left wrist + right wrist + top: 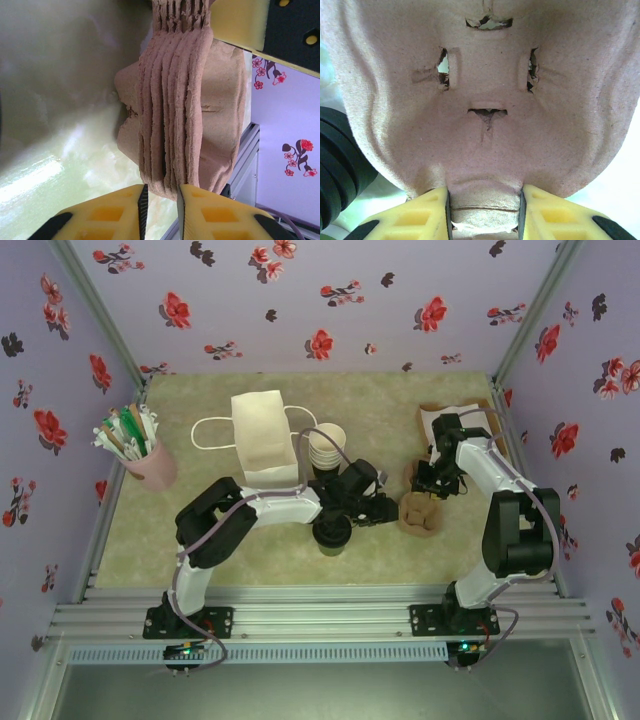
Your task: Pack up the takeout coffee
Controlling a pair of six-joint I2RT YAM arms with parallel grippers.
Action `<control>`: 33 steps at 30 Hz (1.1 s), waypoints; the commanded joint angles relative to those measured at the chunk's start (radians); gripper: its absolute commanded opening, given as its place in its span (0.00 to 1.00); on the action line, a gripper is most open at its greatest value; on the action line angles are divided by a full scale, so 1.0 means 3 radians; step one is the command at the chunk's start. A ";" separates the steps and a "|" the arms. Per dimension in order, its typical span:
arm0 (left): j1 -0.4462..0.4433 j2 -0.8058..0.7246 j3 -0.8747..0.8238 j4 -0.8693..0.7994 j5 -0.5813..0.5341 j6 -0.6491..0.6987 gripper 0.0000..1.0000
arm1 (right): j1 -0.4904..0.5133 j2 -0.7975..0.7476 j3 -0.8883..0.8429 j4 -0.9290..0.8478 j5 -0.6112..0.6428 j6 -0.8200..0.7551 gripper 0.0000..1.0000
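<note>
A stack of brown pulp cup carriers [420, 515] stands right of centre. My left gripper [388, 508] reaches it from the left. In the left wrist view the stack [180, 100] stands on edge, and the left gripper [162, 187] is shut on the bottom edge of a few middle layers. My right gripper [425, 490] comes in from behind. In the right wrist view it [485, 192] is shut on a lobe of the carriers [485, 75]. The takeout coffee is hidden or out of view.
A white paper bag [265, 435] stands at centre back, with nested cream cups [325, 445] beside it. A stack of black lids [332, 533] [335, 165] sits under the left forearm. A pink cup of sticks [140, 455] stands far left, and a brown tray with white paper [455, 420] is at back right.
</note>
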 commanded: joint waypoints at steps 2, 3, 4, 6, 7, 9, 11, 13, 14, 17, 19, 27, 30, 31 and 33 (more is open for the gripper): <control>0.0036 -0.0114 -0.0016 -0.0004 -0.0004 -0.0041 0.27 | -0.0016 -0.0031 -0.0024 -0.0055 -0.0118 -0.0053 0.35; 0.0036 -0.0108 -0.0007 -0.0007 -0.0004 -0.0040 0.27 | -0.0016 -0.0031 -0.0029 -0.0053 -0.0127 -0.0050 0.35; 0.0036 -0.0094 -0.0002 -0.0002 -0.0004 -0.0041 0.27 | -0.0016 -0.0029 -0.0026 -0.0054 -0.0122 -0.0052 0.35; 0.0036 -0.0070 0.0008 0.0001 -0.0006 -0.0047 0.27 | -0.0016 -0.0032 -0.0026 -0.0056 -0.0126 -0.0053 0.35; 0.0036 -0.0063 0.0011 0.0006 -0.0006 -0.0046 0.27 | -0.0016 -0.0030 -0.0026 -0.0052 -0.0132 -0.0053 0.35; 0.0036 -0.0050 0.0028 0.0006 0.0001 -0.0049 0.28 | -0.0016 -0.0027 -0.0030 -0.0054 -0.0122 -0.0053 0.35; 0.0036 -0.0051 0.0039 0.0001 0.0006 -0.0041 0.28 | -0.0016 -0.0025 -0.0031 -0.0046 -0.0137 -0.0053 0.35; 0.0037 -0.0052 0.0044 -0.0004 0.0011 -0.0041 0.28 | -0.0017 -0.0024 -0.0029 -0.0054 -0.0128 -0.0053 0.34; 0.0036 -0.0053 0.0045 -0.0006 0.0011 -0.0041 0.28 | -0.0016 -0.0026 -0.0027 -0.0046 -0.0137 -0.0052 0.35; 0.0036 -0.0071 0.0045 0.0001 0.0025 -0.0041 0.28 | -0.0016 -0.0026 -0.0025 -0.0051 -0.0133 -0.0051 0.35; 0.0031 -0.0092 0.0039 -0.0014 0.0024 -0.0034 0.28 | -0.0018 -0.0027 -0.0026 -0.0046 -0.0143 -0.0052 0.34; 0.0031 -0.0077 0.0072 -0.0086 -0.0014 -0.0002 0.24 | -0.0016 -0.0027 -0.0021 -0.0048 -0.0148 -0.0053 0.34; 0.0031 -0.0079 0.0099 -0.0103 -0.0010 0.0014 0.24 | -0.0016 -0.0019 -0.0019 -0.0050 -0.0152 -0.0050 0.34; 0.0033 -0.0089 0.0104 -0.0111 -0.0014 0.0019 0.24 | -0.0016 -0.0019 -0.0019 -0.0050 -0.0153 -0.0054 0.34; 0.0031 -0.0113 0.0114 -0.0126 -0.0009 0.0030 0.24 | -0.0016 -0.0011 -0.0016 -0.0052 -0.0140 -0.0057 0.34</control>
